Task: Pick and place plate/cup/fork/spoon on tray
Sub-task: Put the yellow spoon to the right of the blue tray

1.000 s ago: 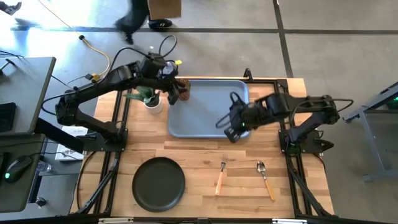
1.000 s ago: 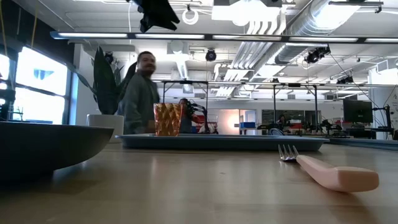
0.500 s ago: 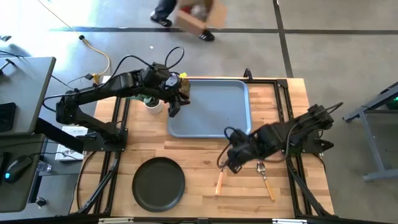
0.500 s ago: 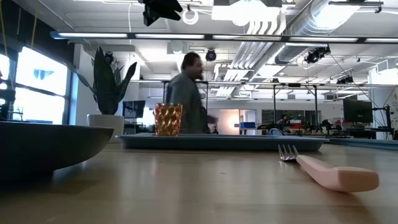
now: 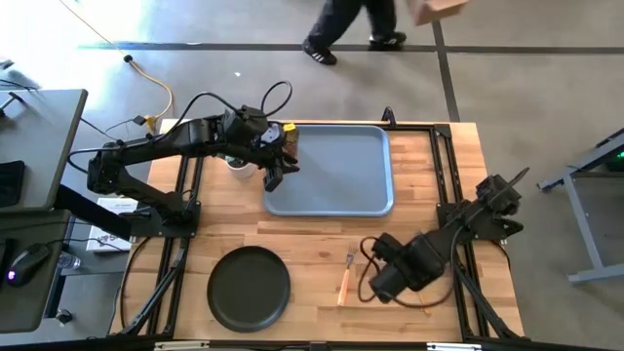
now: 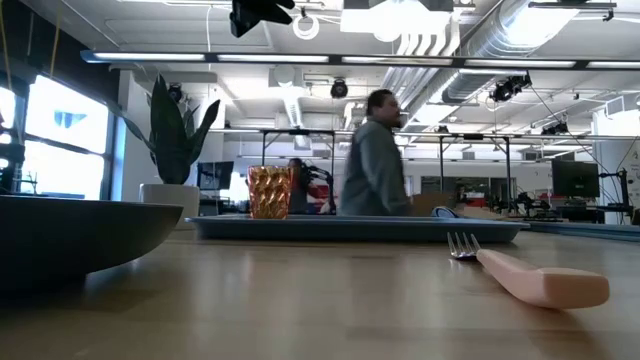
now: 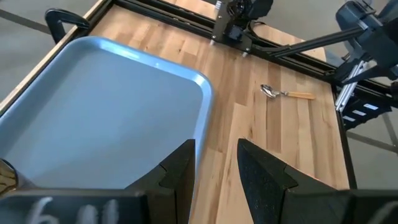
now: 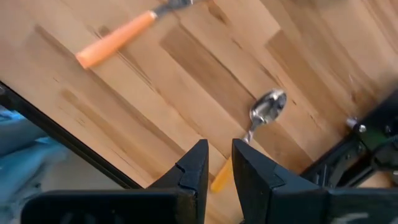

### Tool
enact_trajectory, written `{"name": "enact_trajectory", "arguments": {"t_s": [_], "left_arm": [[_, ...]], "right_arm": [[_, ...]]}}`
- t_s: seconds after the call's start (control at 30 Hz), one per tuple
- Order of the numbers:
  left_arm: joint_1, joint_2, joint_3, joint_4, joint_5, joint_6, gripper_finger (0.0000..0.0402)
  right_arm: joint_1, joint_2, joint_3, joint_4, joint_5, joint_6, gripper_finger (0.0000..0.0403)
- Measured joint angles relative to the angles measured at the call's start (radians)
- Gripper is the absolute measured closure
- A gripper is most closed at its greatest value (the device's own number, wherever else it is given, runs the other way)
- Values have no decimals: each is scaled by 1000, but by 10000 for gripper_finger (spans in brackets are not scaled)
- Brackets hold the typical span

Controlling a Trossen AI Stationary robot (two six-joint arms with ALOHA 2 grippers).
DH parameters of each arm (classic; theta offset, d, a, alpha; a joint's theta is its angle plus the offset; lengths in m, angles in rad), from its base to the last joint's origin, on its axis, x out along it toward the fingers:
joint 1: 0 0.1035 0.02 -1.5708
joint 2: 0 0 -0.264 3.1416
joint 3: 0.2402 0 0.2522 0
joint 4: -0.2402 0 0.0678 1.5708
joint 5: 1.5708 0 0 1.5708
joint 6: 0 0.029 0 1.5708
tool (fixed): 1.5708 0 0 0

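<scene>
The amber cup point(image 6: 270, 192) stands upright on the blue-grey tray point(image 5: 336, 171), in its far left corner; its edge shows in the left wrist view point(image 7: 5, 177). My left gripper point(image 5: 276, 174) hangs open and empty above the tray's left edge, beside the cup. My right gripper point(image 5: 385, 283) hovers over the spoon point(image 8: 267, 109), its fingers a little apart with the tan handle point(image 8: 221, 177) showing between them. The fork point(image 5: 345, 278) lies just left of it. The dark plate point(image 5: 250, 288) rests at the near left.
A white pot with a green plant point(image 5: 237, 161) stands just left of the tray, under my left arm. A person point(image 5: 351, 24) walks past beyond the table's far edge. Bare wood lies between the tray and the fork.
My right gripper has swung from over the tray's right part toward the table's near edge and now hovers over the spoon. My left gripper has drifted a little toward the near edge, away from the cup, which stands still on the tray. A person has walked past behind.
</scene>
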Motion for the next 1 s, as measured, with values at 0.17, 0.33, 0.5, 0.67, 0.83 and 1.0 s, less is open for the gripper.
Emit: {"name": "enact_trajectory", "arguments": {"t_s": [0.17,0.33,0.5,0.67,0.83,1.0], "left_arm": [[-8,1,0,-2,0,-44,291],[-13,1,0,-3,0,-64,291],[-24,1,0,-8,-1,-104,291],[-44,1,0,-9,-1,-104,291],[-64,1,0,-9,-1,-104,291],[-80,1,0,-8,-1,-105,291]], "right_arm": [[60,-14,-61,13,-2,68,340],[115,-35,-121,47,-5,133,340],[160,-57,-211,138,-51,186,340],[201,-93,-339,228,-67,278,340],[245,-124,-436,319,-69,364,335],[286,-131,-490,375,-69,422,306]]}}
